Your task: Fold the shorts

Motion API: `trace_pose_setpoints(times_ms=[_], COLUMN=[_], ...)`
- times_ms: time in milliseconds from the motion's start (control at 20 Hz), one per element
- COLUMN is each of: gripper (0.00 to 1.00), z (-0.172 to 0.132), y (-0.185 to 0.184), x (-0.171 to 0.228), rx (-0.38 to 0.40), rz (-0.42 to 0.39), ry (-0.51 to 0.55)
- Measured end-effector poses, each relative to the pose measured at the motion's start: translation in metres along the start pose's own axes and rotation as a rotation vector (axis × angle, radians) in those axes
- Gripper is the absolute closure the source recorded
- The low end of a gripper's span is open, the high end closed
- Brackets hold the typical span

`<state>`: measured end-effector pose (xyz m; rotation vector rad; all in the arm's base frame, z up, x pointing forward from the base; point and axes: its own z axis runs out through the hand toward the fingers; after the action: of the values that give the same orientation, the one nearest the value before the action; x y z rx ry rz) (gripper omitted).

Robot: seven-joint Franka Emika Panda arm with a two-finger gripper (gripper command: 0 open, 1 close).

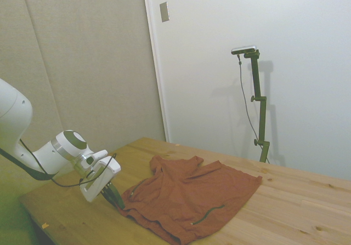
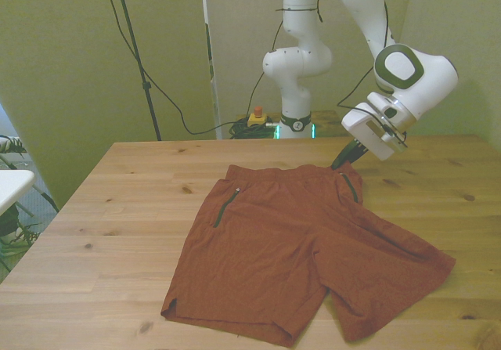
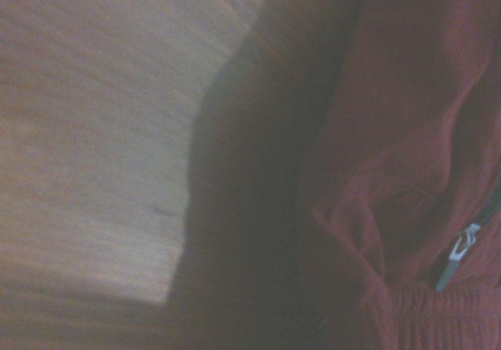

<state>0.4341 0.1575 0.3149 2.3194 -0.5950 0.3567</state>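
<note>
Rust-red shorts [image 2: 305,248] lie spread flat on the wooden desk [image 2: 117,209], no fold yet made. At the waistband corner on the front view's right, the gripper [image 2: 344,159] reaches the cloth; its fingers are clamped.

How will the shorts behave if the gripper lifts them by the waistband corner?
The shorts are thin fabric that lies flat on the table with soft wrinkles, so they will probably hang limp and drape. They look light. Held at one corner by the gripper, the far leg would likely drag across the wood.
</note>
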Motion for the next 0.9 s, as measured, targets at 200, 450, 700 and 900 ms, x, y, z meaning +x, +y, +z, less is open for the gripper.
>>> trace_pose_setpoints(times_ms=[200,450,700,900], gripper=[1.0,1.0,1.0,1.0], z=[-0.019,-0.015,0.025,0.049], y=[0.022,0.058,0.107,0.135], x=[0.005,0.021,0.067,0.112], rx=[0.03,0.06,0.171,0.344], rz=[0.044,0.113,0.255,0.344], ry=[0.007,-0.031,-0.107,-0.186])
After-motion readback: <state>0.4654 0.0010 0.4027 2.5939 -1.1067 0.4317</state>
